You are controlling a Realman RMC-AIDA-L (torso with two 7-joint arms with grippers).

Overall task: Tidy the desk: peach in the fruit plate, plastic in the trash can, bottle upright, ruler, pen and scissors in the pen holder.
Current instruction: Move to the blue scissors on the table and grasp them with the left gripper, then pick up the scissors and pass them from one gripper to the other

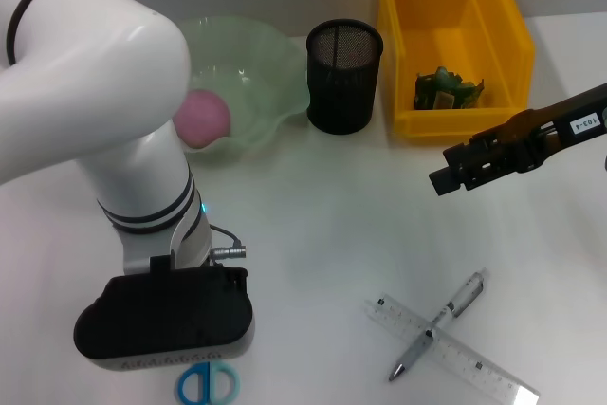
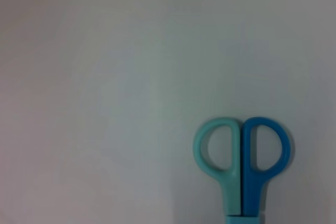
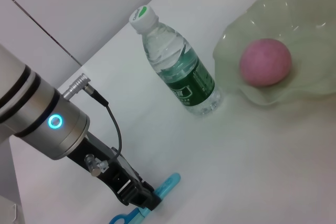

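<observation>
The left gripper (image 3: 142, 198) is seen pinching the blue scissors (image 1: 207, 384) flat on the table (image 1: 313, 225), well apart from the pen holder (image 1: 343, 75). The right gripper (image 1: 446, 177) is held in front of the yellow bin; its finger state cannot be told.

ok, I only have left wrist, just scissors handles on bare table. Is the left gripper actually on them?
Observer: The right wrist view shows the left gripper down at the scissors, over their middle, with the blade end sticking out past it.
Operator: And where's the right arm?
Observer: In the head view, the right gripper hovers above the table in front of the yellow bin, apart from the pen, which lies across the ruler.
</observation>
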